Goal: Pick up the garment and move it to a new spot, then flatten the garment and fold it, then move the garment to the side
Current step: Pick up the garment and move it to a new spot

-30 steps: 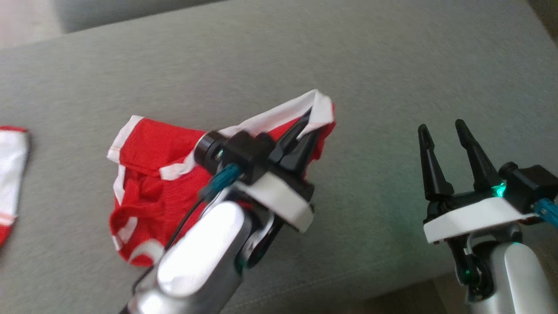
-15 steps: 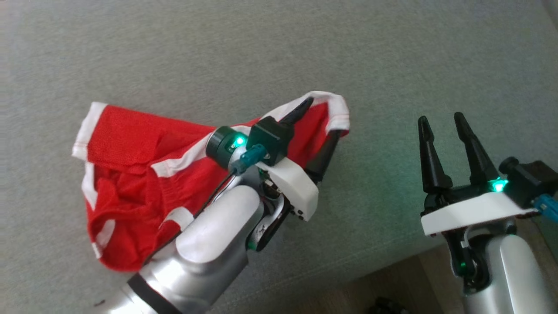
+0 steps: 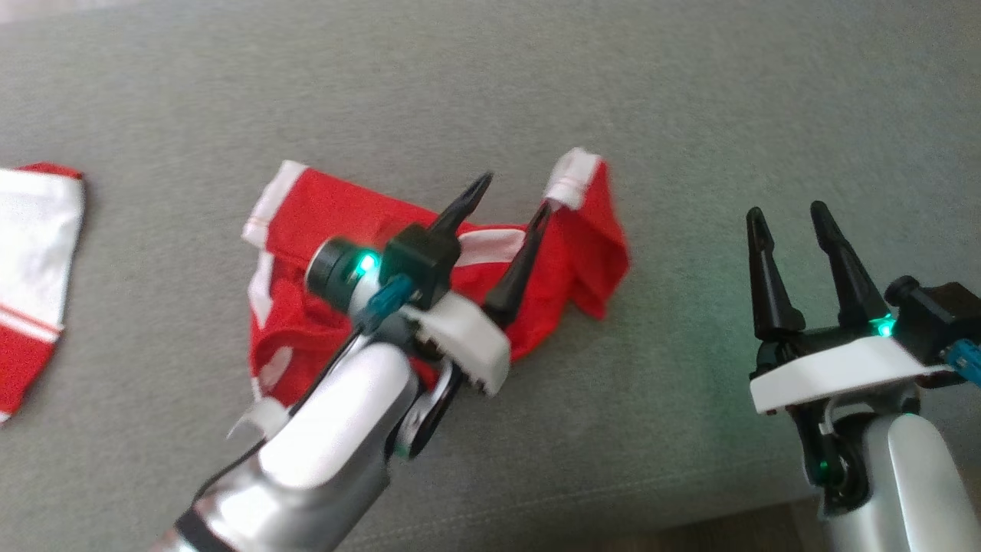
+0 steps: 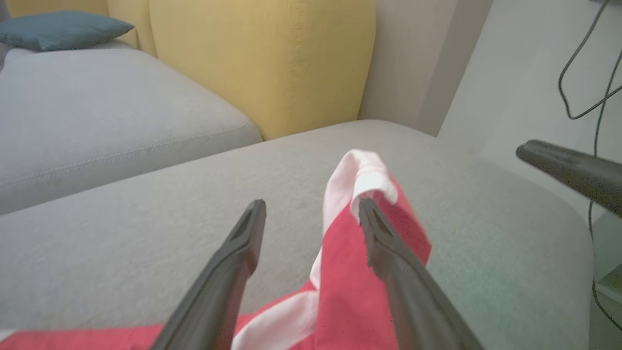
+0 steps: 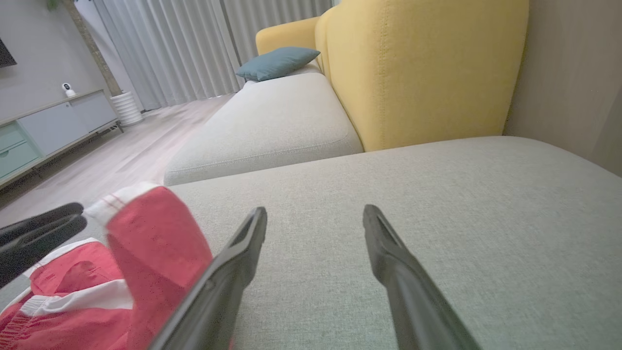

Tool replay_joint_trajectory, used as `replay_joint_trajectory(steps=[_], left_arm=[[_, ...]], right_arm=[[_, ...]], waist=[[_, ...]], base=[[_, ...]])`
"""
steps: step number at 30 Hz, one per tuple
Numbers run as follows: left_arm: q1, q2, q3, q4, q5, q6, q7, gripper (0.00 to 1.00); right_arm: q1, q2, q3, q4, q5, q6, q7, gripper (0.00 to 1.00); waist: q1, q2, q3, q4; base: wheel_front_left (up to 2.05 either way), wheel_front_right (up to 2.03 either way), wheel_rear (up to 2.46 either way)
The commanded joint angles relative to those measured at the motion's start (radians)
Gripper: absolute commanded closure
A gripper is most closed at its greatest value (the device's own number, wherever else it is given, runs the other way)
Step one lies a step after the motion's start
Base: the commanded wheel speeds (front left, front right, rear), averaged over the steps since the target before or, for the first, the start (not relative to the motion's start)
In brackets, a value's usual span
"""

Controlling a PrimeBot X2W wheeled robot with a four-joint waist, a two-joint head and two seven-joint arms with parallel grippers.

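Observation:
The garment (image 3: pixel 337 211), red shorts with white trim, lies crumpled on the grey sofa cushion (image 3: pixel 613 92). My left gripper (image 3: pixel 512 198) hovers over its right part, open, with nothing between the fingers. A white-trimmed corner (image 3: pixel 575 172) of the cloth stands up just right of the gripper. In the left wrist view that corner (image 4: pixel 362 177) rises beside the right fingertip of my left gripper (image 4: pixel 312 204); I cannot tell whether they touch. My right gripper (image 3: pixel 789 216) stands open over bare cushion to the right. In the right wrist view, my right gripper (image 5: pixel 315 210) has the garment (image 5: pixel 150 228) to its left.
Another red and white cloth (image 3: pixel 31 253) lies at the cushion's far left. The cushion's front edge (image 3: pixel 674 498) runs below my right gripper. A yellow sofa back (image 4: pixel 262 63) rises behind, with a teal pillow (image 4: pixel 58 29) further along the seat. Cables (image 4: pixel 583 97) hang at the right.
My left gripper has opened and let go of the white-trimmed corner, which has dropped toward the cushion. The head camera has shifted. My right gripper stays open.

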Motion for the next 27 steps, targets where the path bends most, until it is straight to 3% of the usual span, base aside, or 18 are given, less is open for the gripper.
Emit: replay_joint_trajectory(steps=[1, 7, 17, 23, 27], left_arm=[[0.005, 0.025, 0.036, -0.046, -0.009, 0.011, 0.011, 0.0], [0.098, 0.097, 0.091, -0.107, -0.033, 0.077, -0.002, 0.0], [0.271, 0.186, 0.295, -0.217, -0.032, 0.222, -0.045, 0.0], [0.375, 0.221, 0.387, -0.293, 0.026, 0.241, -0.046, 0.0], [0.413, 0.229, 0.398, -0.311, 0.052, 0.237, -0.046, 0.0]], right_arm=[[-0.014, -0.004, 0.013, -0.038, -0.011, 0.004, 0.008, 0.0], [0.001, -0.004, 0.0, -0.05, -0.022, 0.004, 0.021, 0.0], [0.059, -0.004, -0.036, -0.079, -0.052, 0.004, 0.054, 0.0], [0.105, -0.004, -0.046, -0.103, -0.054, 0.004, 0.076, 0.0], [0.129, -0.004, -0.045, -0.108, -0.049, 0.004, 0.082, 0.0]], waist=[[-0.0001, -0.0001, -0.022, 0.032], [-0.0001, -0.0001, -0.046, 0.08], [-0.0001, -0.0001, -0.102, 0.162], [-0.0001, -0.0001, -0.147, 0.177], [-0.0001, -0.0001, -0.17, 0.171]], base=[[0.0, 0.0, 0.0], [0.0, 0.0, 0.0], [0.0, 0.0, 0.0], [0.0, 0.0, 0.0], [0.0, 0.0, 0.0]])
